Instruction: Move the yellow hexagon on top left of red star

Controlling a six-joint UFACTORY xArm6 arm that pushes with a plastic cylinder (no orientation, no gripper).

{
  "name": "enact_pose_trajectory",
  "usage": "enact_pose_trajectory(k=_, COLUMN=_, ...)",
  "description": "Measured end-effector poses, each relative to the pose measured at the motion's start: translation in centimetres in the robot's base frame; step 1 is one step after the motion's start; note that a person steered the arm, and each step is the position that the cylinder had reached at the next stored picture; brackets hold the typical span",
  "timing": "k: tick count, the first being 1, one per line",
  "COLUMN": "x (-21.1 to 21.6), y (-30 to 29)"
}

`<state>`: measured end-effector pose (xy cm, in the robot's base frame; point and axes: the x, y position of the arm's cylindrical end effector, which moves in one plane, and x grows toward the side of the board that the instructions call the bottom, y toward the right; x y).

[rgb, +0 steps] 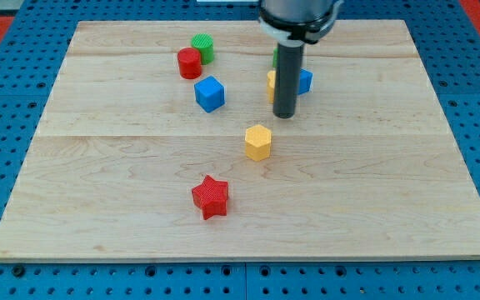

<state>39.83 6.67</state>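
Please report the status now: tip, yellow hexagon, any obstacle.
My tip up-right of small yellow hexagon block, not touching. Hexagon up-right of red star block, apart. Nothing between them.

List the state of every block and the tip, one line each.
yellow hexagon: upright, free, up and right of the red star.
red star: flat, alone, lowest in the view.
my tip: above the hexagon, apart from it.
blue cube: free.
red cylinder: upright, beside the green cylinder.
Blocks behind the rod: partly hidden.
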Motion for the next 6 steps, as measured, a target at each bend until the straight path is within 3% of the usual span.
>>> enact_pose_trajectory(k=1, x=4.8, y=-0.9)
enact_pose_trajectory(k=2, x=8.1, y=-5.7)
enact_pose_trajectory(k=4, x=6.0, y=-5.8)
enact_pose_trajectory(k=5, x=5.2, y=-11.3)
enact_pose_trajectory(k=6, x=5.5, y=-12.4)
